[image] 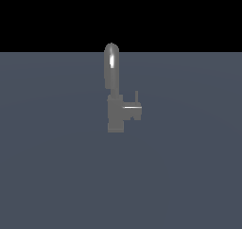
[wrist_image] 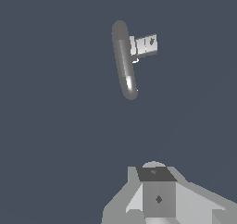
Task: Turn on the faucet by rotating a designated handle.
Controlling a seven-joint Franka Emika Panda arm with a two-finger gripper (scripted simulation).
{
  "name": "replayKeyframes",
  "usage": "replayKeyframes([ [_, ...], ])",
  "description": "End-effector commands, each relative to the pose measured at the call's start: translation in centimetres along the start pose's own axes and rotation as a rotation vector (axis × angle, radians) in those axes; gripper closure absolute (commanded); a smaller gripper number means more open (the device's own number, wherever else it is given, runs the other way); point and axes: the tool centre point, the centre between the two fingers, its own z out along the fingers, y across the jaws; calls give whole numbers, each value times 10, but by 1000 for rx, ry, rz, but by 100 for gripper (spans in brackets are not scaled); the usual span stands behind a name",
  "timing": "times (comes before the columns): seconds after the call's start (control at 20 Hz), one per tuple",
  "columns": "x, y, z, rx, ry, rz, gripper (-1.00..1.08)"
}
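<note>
The grey faucet stands upright on the flat grey floor in the middle of the exterior view, its arched spout on top. The handle juts toward the exterior view's right, with a thin upright pin at its end. The wrist view looks down on the spout with the handle beside it. My gripper shows only in the wrist view, well apart from the faucet and touching nothing. Its fingers read as one block with no gap, shut and empty. The arm does not show in the exterior view.
A plain grey floor surrounds the faucet on all sides, with a black background behind it. No other objects show.
</note>
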Motion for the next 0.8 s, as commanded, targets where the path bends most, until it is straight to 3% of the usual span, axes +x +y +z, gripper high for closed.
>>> replayKeyframes([
  [0.0,15,0,3,36,-36,38,108],
  [0.75,105,11,31,264,-263,272,108],
])
